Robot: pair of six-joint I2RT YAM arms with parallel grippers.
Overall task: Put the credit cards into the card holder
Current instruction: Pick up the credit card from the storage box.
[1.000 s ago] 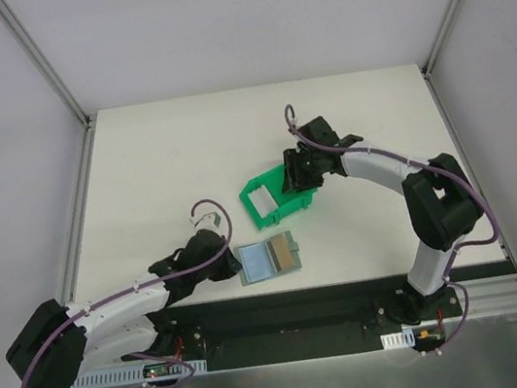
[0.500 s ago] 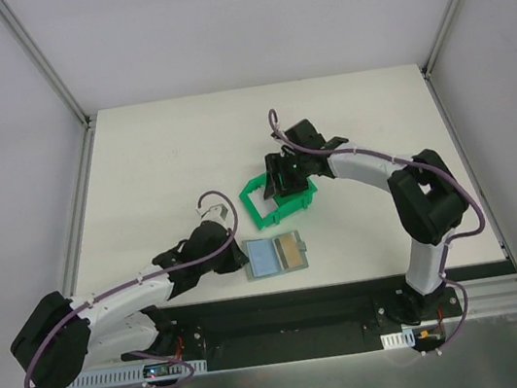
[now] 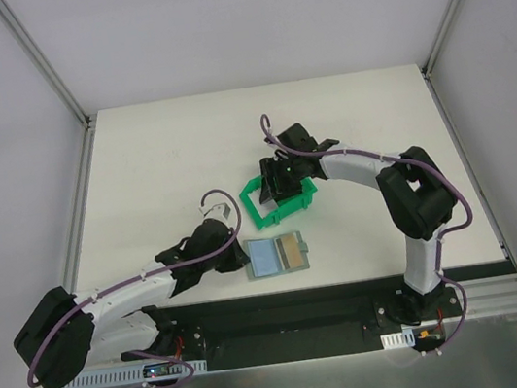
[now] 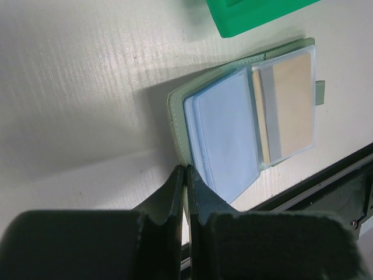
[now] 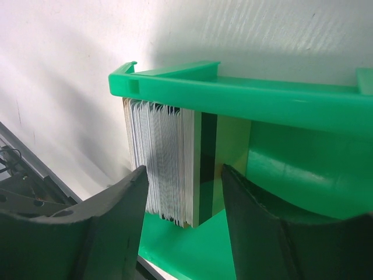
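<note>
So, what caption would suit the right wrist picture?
Open right end effector facing a stack of credit cards standing on edge in the green bin.

In my top view, the right claw (image 3: 278, 181) hides the contents of the green bin (image 3: 279, 213). The left wrist view's upper edge crops that bin.

No writing, label, brand, number or sign can be read in any view. The credit cards (image 5: 166, 163) stand packed in the green bin (image 5: 262, 96) and show only their thin edges and one dark stripe. The card holder (image 4: 227, 134) lies open, and its clear pockets show plain pale-blue and tan faces with no print that can be made out.
</note>
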